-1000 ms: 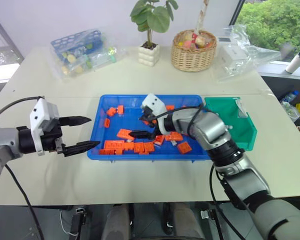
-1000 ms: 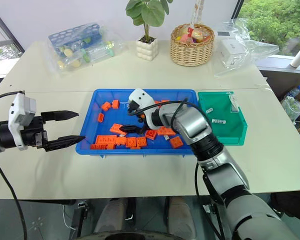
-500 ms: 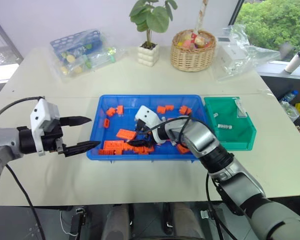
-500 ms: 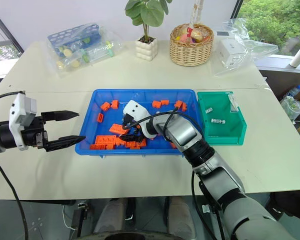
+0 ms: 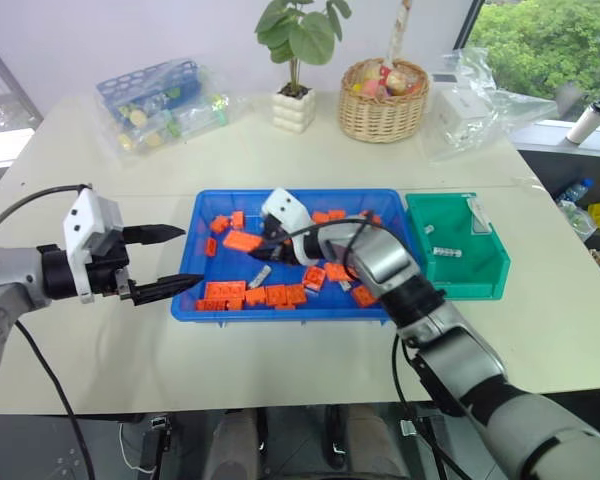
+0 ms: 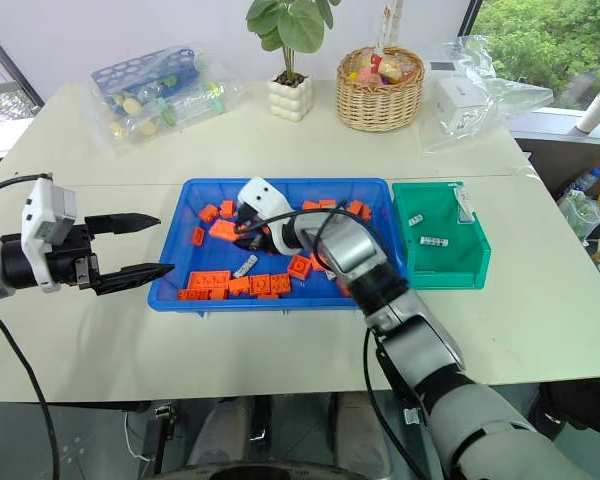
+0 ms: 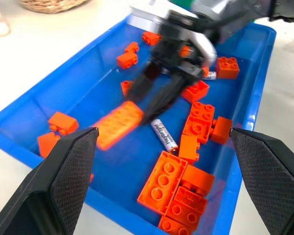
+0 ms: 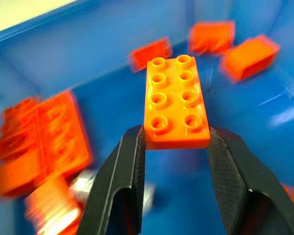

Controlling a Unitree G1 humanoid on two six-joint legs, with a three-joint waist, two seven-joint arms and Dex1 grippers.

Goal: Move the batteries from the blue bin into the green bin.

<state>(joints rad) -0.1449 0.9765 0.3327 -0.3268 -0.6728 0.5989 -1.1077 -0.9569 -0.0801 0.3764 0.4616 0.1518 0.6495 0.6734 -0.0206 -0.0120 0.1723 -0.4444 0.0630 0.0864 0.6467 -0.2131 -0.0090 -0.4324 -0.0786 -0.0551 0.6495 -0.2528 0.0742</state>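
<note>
Now right claw (image 8: 176,147) grips orange brick (image 8: 176,103) (mid-tray, above blue bin (image 5: 195,300)).

- A wicker basket (image 5: 386,100) holding colourful items is seen at 12 o'clock on the table (image 5: 280,160).
- A potted plant (image 5: 300,60) is placed just beside it, toward 11 o'clock.
- A clear-wrapped blue rack (image 5: 160,100) is found at 10 o'clock.
- Crumpled clear plastic bags (image 5: 475,105) are seen at 2 o'clock.

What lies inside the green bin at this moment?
Inside the green bin lie two batteries on its floor, and a pale card leans at its far right wall. The near wall hides the front floor strip.
</note>
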